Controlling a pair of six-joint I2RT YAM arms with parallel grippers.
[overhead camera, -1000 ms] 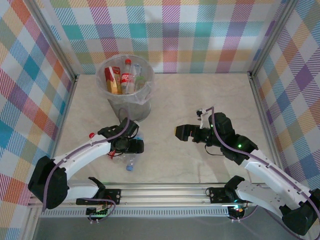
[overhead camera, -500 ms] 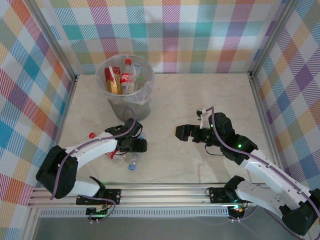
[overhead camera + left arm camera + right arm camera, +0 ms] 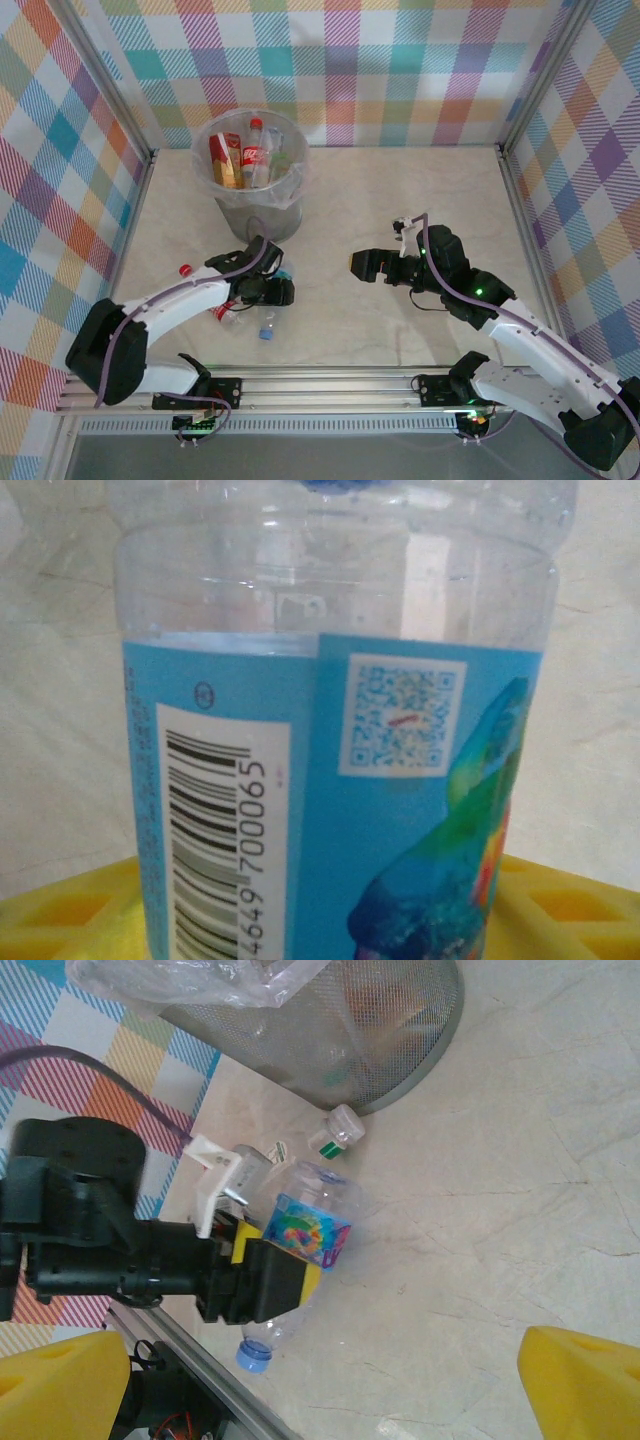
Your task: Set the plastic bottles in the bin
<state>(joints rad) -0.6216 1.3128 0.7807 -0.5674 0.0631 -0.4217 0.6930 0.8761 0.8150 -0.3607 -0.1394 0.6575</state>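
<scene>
- At the table's far left stands the bin (image 3: pixel 250 190), with bottles (image 3: pixel 255 155) upright inside.
- Right gripper (image 3: pixel 362 265), mid-table, has its fingers spread wide and holds nothing.
- Left gripper (image 3: pixel 280 291) straddles a blue-labelled bottle (image 3: pixel 305 1228) near the bin; whether it is squeezing, I cannot tell.
- Up close, the left wrist view shows its barcode (image 3: pixel 215 850).

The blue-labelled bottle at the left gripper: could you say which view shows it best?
Right wrist: the blue-labelled bottle shows nearly whole. Left wrist gives its label close up; top external, barely a sliver.

The left arm reaches to centre-left, the left gripper (image 3: pixel 280 290) low, jaws either side of a bottle (image 3: pixel 305 1228); the right gripper (image 3: pixel 362 265), mid-frame, gapes wide.
</scene>
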